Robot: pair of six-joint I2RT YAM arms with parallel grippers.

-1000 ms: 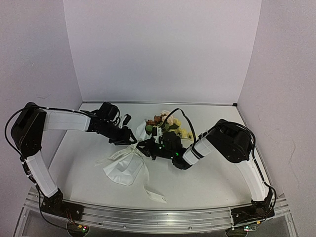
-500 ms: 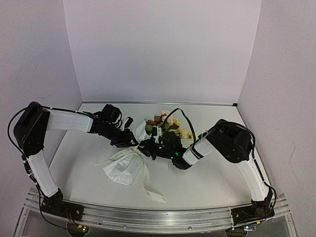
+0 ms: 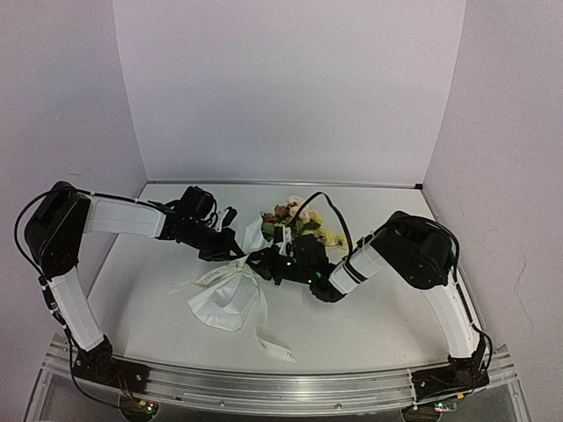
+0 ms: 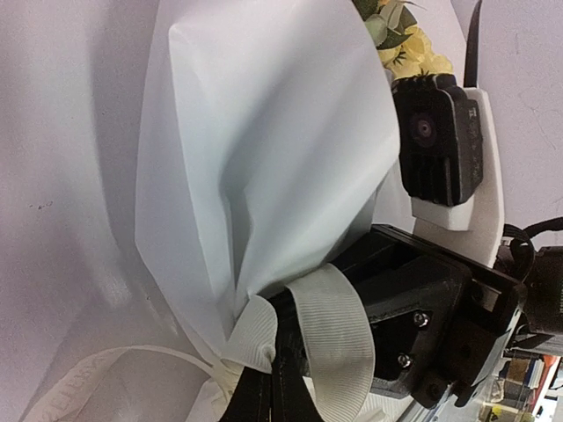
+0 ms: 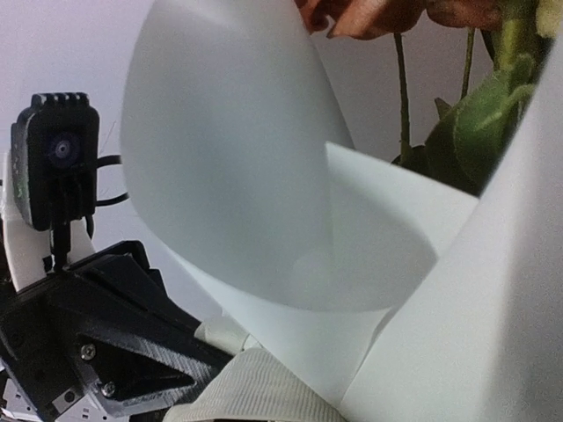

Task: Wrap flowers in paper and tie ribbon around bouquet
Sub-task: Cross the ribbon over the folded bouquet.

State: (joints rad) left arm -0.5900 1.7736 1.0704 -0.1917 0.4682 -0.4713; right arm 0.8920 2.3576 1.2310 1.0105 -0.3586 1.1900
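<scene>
Ribbon at the bouquet's waist, between the left claw's pressed-together tips.

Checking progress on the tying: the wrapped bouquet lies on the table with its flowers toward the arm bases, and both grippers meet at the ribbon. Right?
Not quite. The top view shows the bouquet with its flowers toward the back wall, not the arm bases. It does lie on the table, left gripper and right gripper meeting at the ribbon.
</scene>
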